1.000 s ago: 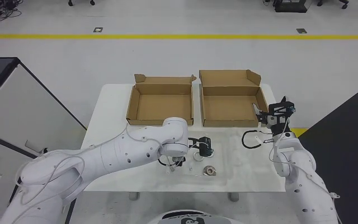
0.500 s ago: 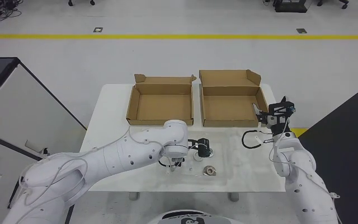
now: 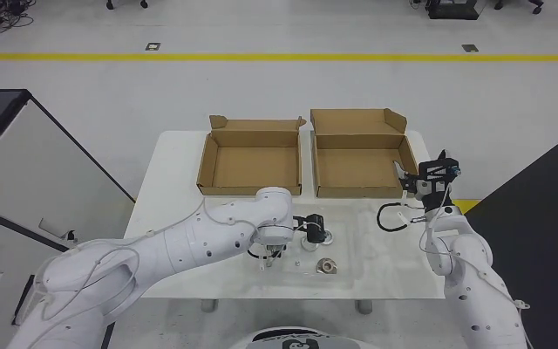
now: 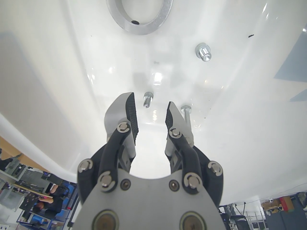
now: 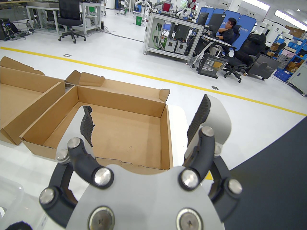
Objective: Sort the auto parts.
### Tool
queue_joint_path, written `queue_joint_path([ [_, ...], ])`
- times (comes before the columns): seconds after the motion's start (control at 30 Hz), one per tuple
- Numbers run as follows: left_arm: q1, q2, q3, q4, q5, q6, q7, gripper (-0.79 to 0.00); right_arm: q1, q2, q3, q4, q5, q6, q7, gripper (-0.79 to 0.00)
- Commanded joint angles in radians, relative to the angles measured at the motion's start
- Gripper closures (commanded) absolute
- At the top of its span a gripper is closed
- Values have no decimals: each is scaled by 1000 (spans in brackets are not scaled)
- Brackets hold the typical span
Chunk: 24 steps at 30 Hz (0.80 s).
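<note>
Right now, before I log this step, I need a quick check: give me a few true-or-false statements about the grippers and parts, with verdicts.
1. The left gripper has its jaws open. True.
2. Both boxes are empty. True.
3. The right gripper holds a bolt. False: its jaws are open and empty.
4. The ring lies in a box. False: it lies on the tray.
5. A short bolt shows between the left jaws' tips, ungripped. True.

Pale grey workshop floor [image 3: 349,87] with a yellow line [image 3: 261,57], black office chairs [image 5: 69,7] and a workbench [image 5: 157,28] beyond
</note>
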Motion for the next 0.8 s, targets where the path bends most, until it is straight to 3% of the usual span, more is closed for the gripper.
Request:
queue_joint_path([
  [0.0,3,-2,0,6,4,-1,2,-323,0,0,0,0,0,0,0,-785],
  [0.77,10,-15,0,44,13,-1,1,-265,0,0,0,0,0,0,0,-785],
])
